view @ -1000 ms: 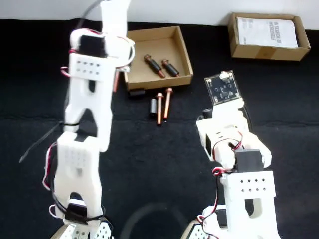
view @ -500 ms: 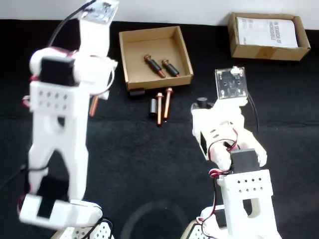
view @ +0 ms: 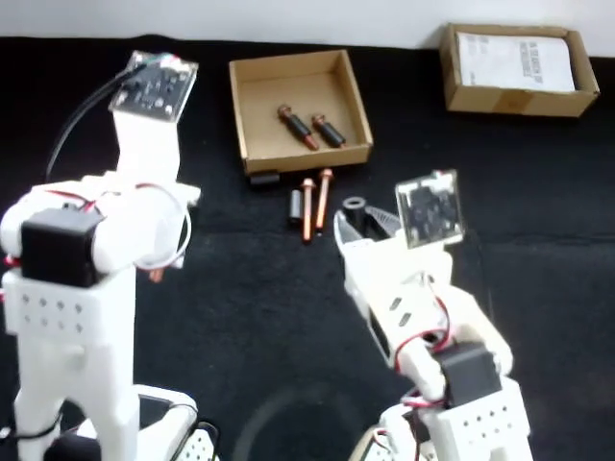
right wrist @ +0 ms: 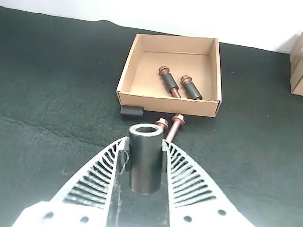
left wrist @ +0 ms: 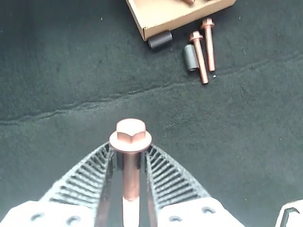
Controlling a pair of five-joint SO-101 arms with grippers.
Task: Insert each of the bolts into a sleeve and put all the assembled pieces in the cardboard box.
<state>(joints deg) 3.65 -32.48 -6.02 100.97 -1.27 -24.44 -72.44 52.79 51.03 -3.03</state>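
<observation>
**Both pincers loaded over the black table (view: 240, 317): a bolt in the left, a sleeve in the right.**

The box (right wrist: 151, 71) was seen ahead of the right pincer (right wrist: 146, 147), well apart from it, with two assembled pieces (right wrist: 169, 82) laid side by side inside. The right pincer was closed on a sleeve (right wrist: 145, 165), held lengthwise between the fingers with its open end past the tips. The left pincer (left wrist: 130, 153) was clamped on a bolt (left wrist: 130, 135) by the shank, the hex head left beyond the fingertips. Two loose bolts (left wrist: 199, 56) were laid side by side between the right pincer and the box. Of the loose sleeves (left wrist: 190, 56), one was set just beside a loose bolt and the other just beside the box's near wall.
</observation>
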